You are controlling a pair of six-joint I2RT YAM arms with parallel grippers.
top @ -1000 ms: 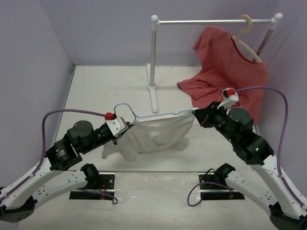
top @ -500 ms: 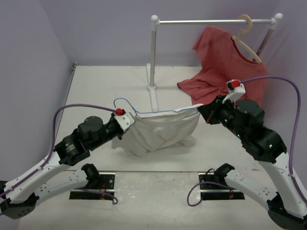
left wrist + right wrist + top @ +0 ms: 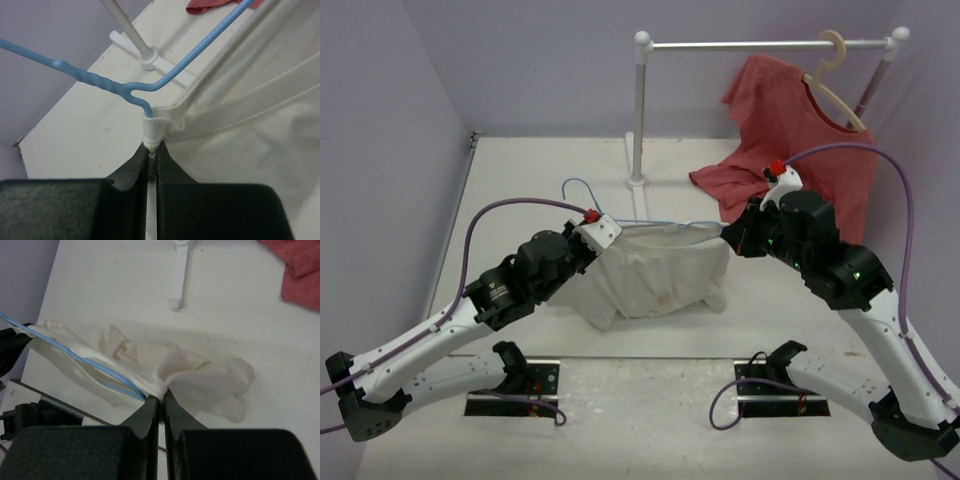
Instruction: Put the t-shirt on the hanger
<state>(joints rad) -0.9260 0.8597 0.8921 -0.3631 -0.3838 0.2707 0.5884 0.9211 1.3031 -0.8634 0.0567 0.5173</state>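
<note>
The cream-white t-shirt [image 3: 655,272] hangs stretched between my two grippers above the table, its lower part sagging onto the surface. My left gripper [image 3: 601,235] [image 3: 152,146] is shut on the ribbed collar edge of the t-shirt [image 3: 240,115]. My right gripper [image 3: 729,237] [image 3: 161,399] is shut on the opposite edge of the t-shirt [image 3: 150,365]. The light-blue wire hanger [image 3: 650,222] [image 3: 165,80] [image 3: 90,365] runs inside the collar opening along the top, and its hook [image 3: 576,187] sticks out to the left.
A white clothes rail [image 3: 640,120] stands at the back centre, its foot [image 3: 640,205] just behind the shirt. A red t-shirt [image 3: 790,140] hangs from a beige hanger [image 3: 835,75] on the rail at the right, draping onto the table.
My left gripper has lowered and moved away from me, carrying its end of the shirt and hanger toward the rail. The shirt's top edge is now slacker.
</note>
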